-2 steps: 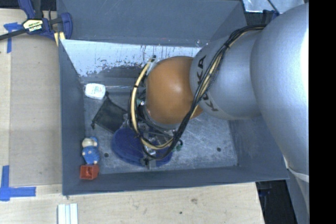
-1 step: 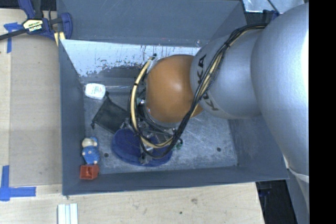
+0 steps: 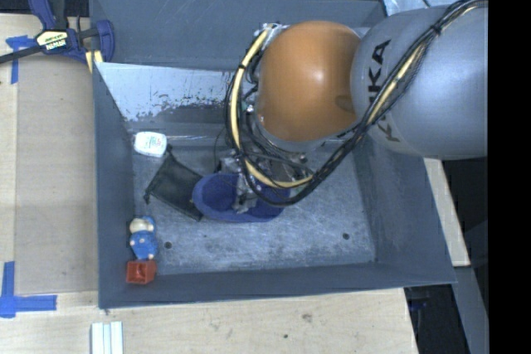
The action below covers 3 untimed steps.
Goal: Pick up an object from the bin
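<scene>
My gripper (image 3: pixel 244 183) is low in the middle of the bin, under the arm's orange cover, right on a blue rounded thing (image 3: pixel 214 195) that looks like a small bowl or cap. The gripper covers that thing's right part. A flat black piece (image 3: pixel 174 182) lies tilted against the blue thing's left side.
A small white oval thing (image 3: pixel 151 144) lies near the back left wall. In the front left corner sit a little blue and white figure (image 3: pixel 143 238) and a red block (image 3: pixel 140 272) just below it. The arm covers the bin's back right.
</scene>
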Each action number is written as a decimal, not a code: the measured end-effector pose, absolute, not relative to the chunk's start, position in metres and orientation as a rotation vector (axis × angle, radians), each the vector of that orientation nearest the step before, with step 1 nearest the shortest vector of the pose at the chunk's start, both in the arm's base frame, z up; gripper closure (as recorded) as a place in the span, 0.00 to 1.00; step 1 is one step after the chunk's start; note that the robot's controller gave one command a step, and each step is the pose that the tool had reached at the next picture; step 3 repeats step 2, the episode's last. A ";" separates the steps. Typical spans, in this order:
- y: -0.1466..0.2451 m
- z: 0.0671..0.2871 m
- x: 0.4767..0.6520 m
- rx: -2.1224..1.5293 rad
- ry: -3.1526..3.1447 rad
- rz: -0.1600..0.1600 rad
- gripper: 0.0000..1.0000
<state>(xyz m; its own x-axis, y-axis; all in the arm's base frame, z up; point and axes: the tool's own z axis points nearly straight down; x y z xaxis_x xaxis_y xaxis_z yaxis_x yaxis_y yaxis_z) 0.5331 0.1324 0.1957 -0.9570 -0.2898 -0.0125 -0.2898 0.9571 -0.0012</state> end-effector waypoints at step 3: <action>0.101 0.251 0.548 -0.730 3.043 -0.001 1.00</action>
